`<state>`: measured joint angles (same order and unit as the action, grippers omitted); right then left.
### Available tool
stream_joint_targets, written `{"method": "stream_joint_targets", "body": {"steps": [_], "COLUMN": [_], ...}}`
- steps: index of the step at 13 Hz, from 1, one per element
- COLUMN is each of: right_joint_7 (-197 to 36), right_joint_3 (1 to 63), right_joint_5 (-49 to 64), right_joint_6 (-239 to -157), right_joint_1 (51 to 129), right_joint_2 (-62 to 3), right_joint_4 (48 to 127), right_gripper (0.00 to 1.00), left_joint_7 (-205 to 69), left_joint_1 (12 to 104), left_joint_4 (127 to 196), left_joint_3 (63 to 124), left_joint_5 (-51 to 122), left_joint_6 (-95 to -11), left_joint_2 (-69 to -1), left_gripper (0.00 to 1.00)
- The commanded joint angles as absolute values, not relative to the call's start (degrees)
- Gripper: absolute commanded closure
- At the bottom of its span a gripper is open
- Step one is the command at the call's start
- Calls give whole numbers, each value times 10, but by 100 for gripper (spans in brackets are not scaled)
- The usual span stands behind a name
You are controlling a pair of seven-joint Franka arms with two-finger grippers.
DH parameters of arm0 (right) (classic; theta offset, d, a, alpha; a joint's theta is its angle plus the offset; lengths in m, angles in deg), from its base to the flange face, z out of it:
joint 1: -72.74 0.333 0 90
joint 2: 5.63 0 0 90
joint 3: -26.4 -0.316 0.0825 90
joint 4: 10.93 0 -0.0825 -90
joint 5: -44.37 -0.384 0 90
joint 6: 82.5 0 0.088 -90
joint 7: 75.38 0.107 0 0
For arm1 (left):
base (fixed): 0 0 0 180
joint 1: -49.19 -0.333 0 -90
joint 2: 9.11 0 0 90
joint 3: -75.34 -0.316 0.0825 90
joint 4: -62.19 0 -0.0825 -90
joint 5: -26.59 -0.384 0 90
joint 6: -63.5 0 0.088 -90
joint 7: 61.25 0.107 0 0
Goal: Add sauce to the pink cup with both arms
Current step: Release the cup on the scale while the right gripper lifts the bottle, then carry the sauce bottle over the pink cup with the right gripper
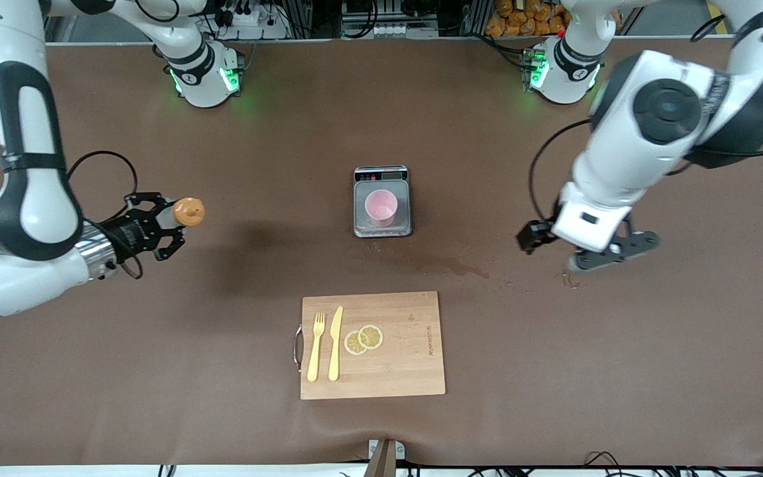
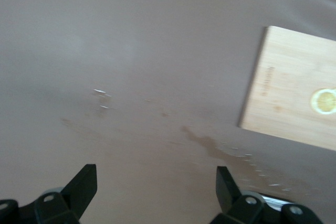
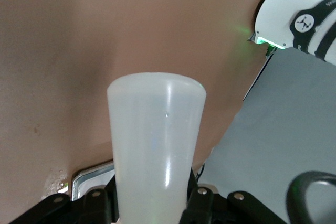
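Observation:
The pink cup (image 1: pixel 381 207) stands upright on a small kitchen scale (image 1: pixel 382 173) at the table's middle. My right gripper (image 1: pixel 168 225) is shut on the sauce bottle (image 1: pixel 188 212). It holds the bottle in the air toward the right arm's end of the table, well apart from the cup, with the orange cap showing. In the right wrist view the bottle's translucent whitish body (image 3: pixel 156 150) fills the space between my fingers (image 3: pixel 202 203). My left gripper (image 1: pixel 587 262) is open and empty over bare table toward the left arm's end. Its fingertips (image 2: pixel 84 184) stand wide apart.
A wooden cutting board (image 1: pixel 408 371) lies nearer the front camera than the scale, with a yellow fork (image 1: pixel 316 348), a yellow knife (image 1: pixel 335 343) and two lemon slices (image 1: pixel 363 339). A wet stain (image 1: pixel 451 267) marks the cloth between the scale and the board. The board (image 2: pixel 294 98) also shows in the left wrist view.

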<state>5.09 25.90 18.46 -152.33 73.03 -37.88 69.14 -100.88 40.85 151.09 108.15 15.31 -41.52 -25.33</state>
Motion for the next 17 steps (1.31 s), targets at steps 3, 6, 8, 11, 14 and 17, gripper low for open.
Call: {"method": "stream_joint_targets", "body": {"steps": [3, 6, 8, 11, 14, 17], "right_joint_7": [182, 233, 273, 338, 382, 443], "right_joint_3": [264, 265, 265, 265, 265, 265], "right_joint_5": [203, 217, 222, 234, 244, 278], "right_joint_6": [-1516, -1524, -1528, -1537, -1544, -1544], "right_joint_1": [810, 849, 870, 912, 934, 971], "right_joint_2": [-367, -369, -371, -379, -382, -400], "right_joint_4": [665, 659, 656, 639, 633, 610], "right_gripper": [55, 55, 55, 55, 55, 55], "left_joint_7": [-912, -825, -790, -734, -687, -685], "left_joint_1": [350, 362, 461, 468, 473, 476], "left_joint_4": [1518, 1524, 1524, 1519, 1517, 1511], "left_joint_3": [1087, 1039, 925, 901, 875, 869], "left_joint_5": [181, 203, 218, 226, 227, 230], "left_joint_6": [-362, -353, -326, -311, -299, -270], "left_joint_2": [-210, -177, -160, -149, -131, -121], "left_gripper": [0, 0, 0, 0, 0, 0]}}
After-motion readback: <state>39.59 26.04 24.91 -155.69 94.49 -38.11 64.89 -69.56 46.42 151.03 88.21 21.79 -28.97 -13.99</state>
